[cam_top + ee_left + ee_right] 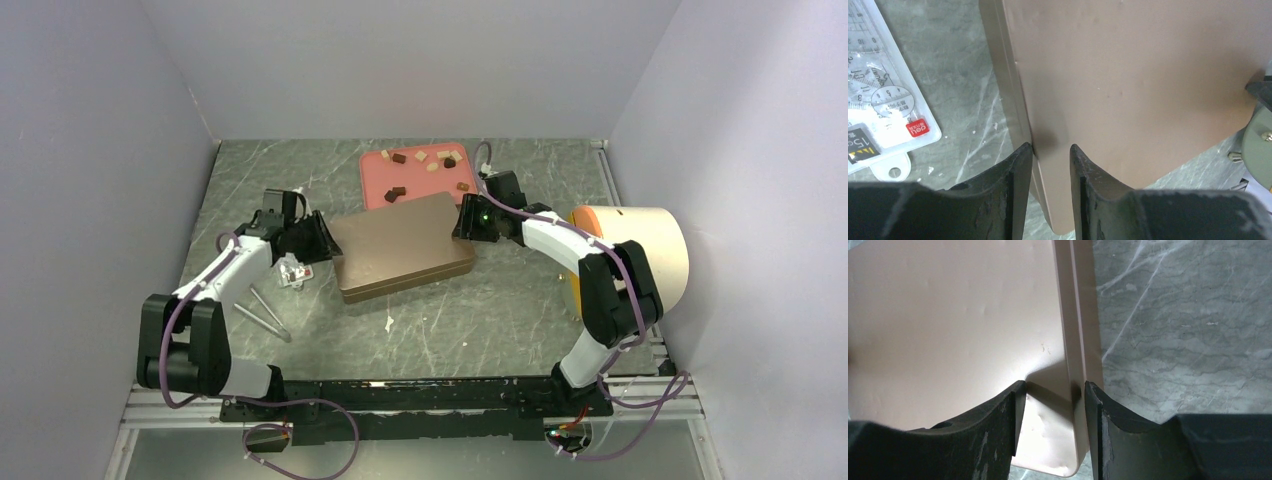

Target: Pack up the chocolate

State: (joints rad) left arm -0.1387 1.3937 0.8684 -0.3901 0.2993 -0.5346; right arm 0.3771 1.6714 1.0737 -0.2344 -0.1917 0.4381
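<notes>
A grey marble-patterned tabletop [480, 320] with pale veins fills the floor of the scene — closed in by plain white walls [400, 60] at the back and both sides. Lighting is even and soft — shadows are faint.

Both arms meet a closed brown box [403, 246] — chocolate [422, 164] scattered on the pink tray [377, 181] behind.
</notes>
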